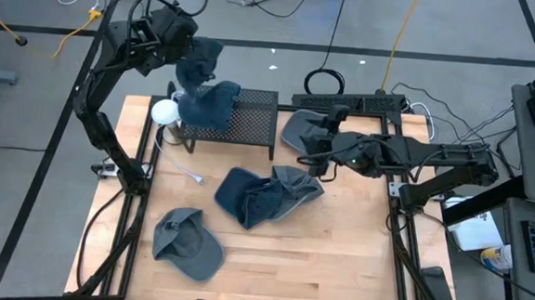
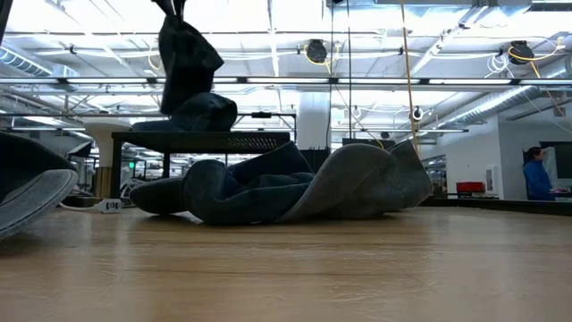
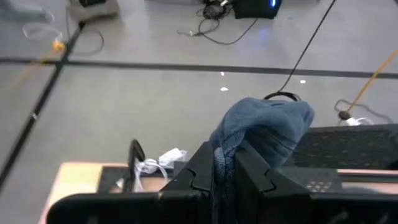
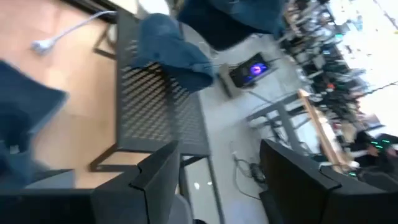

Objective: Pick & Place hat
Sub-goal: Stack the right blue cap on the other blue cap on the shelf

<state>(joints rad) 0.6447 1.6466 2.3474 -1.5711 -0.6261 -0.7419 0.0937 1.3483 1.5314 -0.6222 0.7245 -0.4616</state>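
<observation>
In the high view, a blue denim hat is seen held up by the left gripper at the upper left of the frame, its lower end hanging down to a second denim hat that lies on the black mesh rack. The jaws are closed on the cloth, as is shown best in the left wrist view, where the fabric is pinched between the dark fingers and bulges above them. In the low view all but the fingertips of the gripper is cut off by the top edge; the hanging hat is seen below them, above the one on the rack. The right gripper is seen at centre right of the high view, over the grey hat beside the rack; its jaws stand apart with nothing between them, as shown in the right wrist view. A crumpled pile of hats lies mid-tabletop, and in the low view it hides most of what is behind it. Another cap lies at lower left of the high view and is only partly seen at the left edge of the low view. A white round object by the rack cannot be identified.
</observation>
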